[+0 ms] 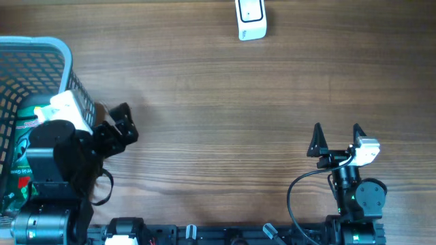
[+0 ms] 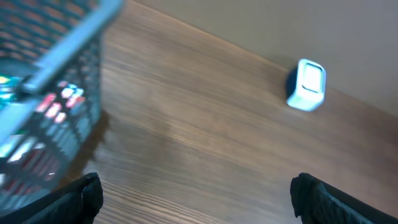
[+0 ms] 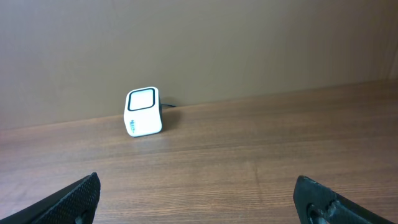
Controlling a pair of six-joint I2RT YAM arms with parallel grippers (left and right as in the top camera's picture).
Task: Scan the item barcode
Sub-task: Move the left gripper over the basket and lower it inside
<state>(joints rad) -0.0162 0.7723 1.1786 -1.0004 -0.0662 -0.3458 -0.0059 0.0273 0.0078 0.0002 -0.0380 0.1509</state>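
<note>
A white barcode scanner [image 1: 251, 20] stands at the far edge of the wooden table; it also shows in the left wrist view as the scanner [image 2: 308, 84] and in the right wrist view as the scanner [image 3: 143, 112]. Green packaged items [image 1: 20, 139] lie inside a grey-blue mesh basket [image 1: 41, 46] at the left. My left gripper [image 1: 121, 126] hovers just right of the basket, open and empty, its fingers [image 2: 87, 196] far apart. My right gripper [image 1: 337, 139] is near the front right, open over bare wood, with nothing between its fingers [image 3: 81, 196].
The basket wall [image 2: 62, 37] fills the left of the left wrist view, with colourful packets [image 2: 56, 109] behind the mesh. A black cable [image 1: 300, 187] loops beside the right arm's base. Wood tabletop [image 1: 225, 116] lies between the arms and the scanner.
</note>
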